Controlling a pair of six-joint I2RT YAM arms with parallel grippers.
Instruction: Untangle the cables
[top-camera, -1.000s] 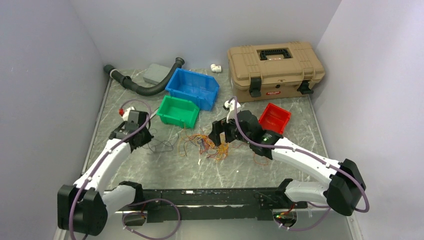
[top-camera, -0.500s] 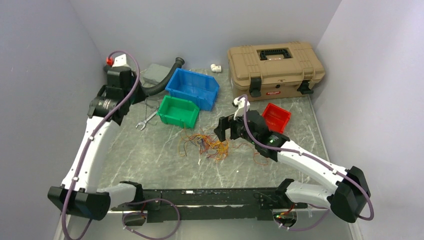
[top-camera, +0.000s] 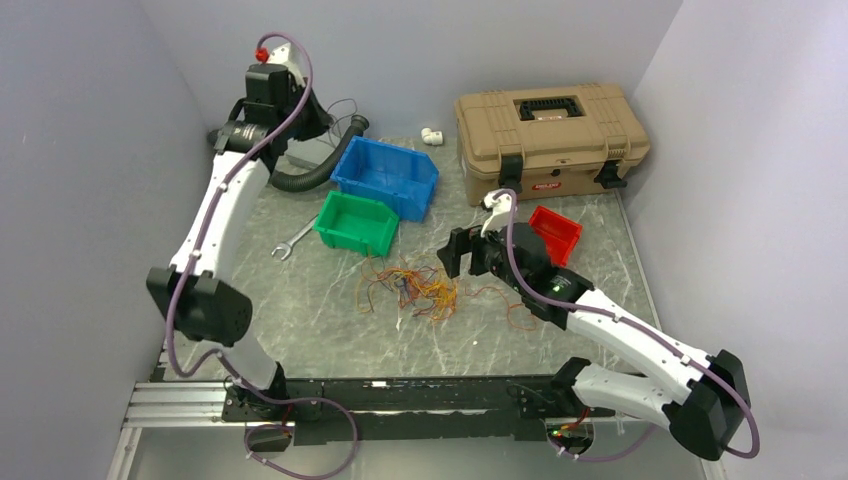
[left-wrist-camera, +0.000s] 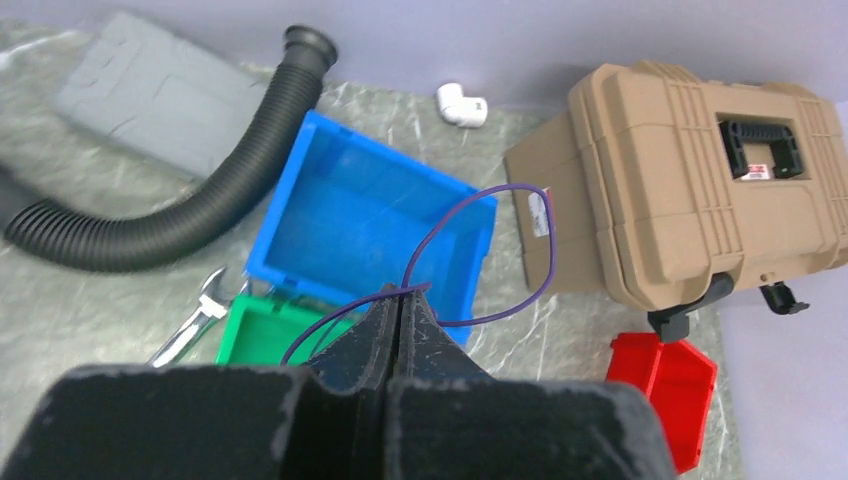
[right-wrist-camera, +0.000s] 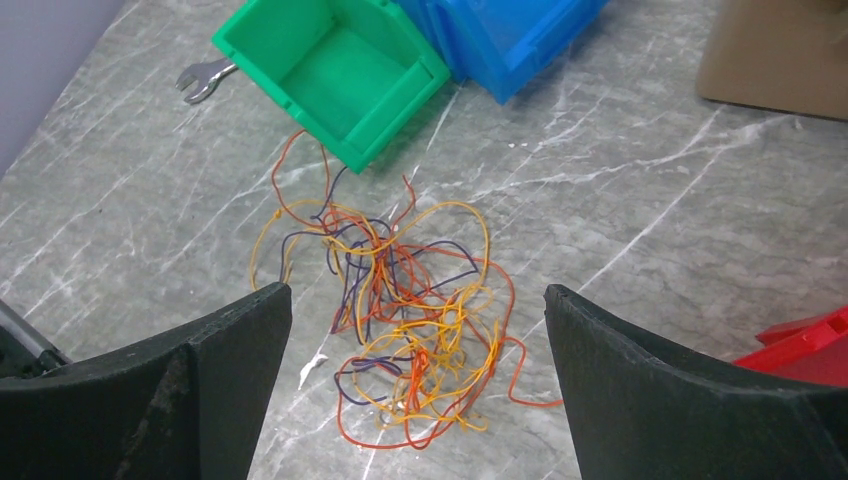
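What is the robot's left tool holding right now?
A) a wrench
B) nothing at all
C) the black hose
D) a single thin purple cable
D: in the left wrist view the left tool is shut, pinching a looping purple cable, with the blue bin on the table below.

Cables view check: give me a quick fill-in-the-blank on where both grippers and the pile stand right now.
1. The left gripper is shut on a single wire whose colour is ___.
2. The right gripper hangs over the tangle of cables with its jaws ___.
3. The bin nearest the tangle is the ___ one.

Missing words: purple; open; green.
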